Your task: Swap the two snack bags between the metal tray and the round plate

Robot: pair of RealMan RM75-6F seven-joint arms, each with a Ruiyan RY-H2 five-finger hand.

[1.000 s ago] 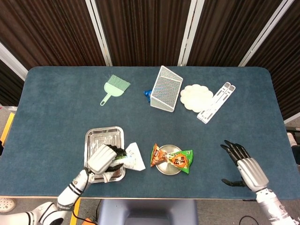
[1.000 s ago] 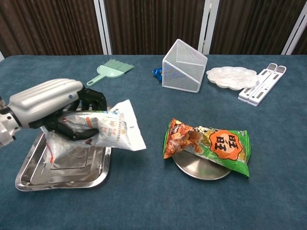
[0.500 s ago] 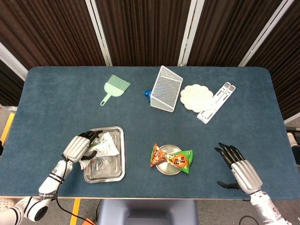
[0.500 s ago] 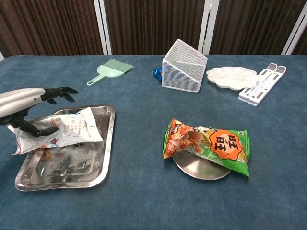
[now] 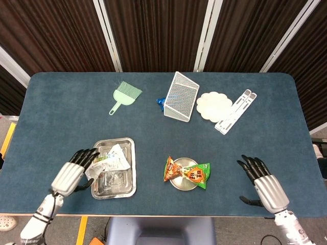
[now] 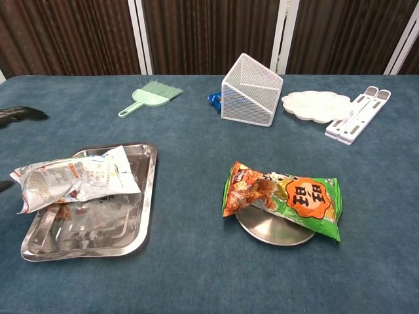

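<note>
Left hand now released, fingers spread, drawn back just beside the steel tray. White snack bag lying in the tray, overhanging its left rim; a second ago held above it. Placement judged done. Right hand open, idle, grasping nothing.

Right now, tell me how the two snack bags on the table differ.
The silvery white bag lies crumpled across a rectangular steel tray, its end hanging over the tray's left rim; the orange and green bag lies smoother on a round metal plate. The white bag sits by the left hand, which is open and off it; the orange and green bag lies mid-table. Both rest on metal dishes, unheld.
</note>
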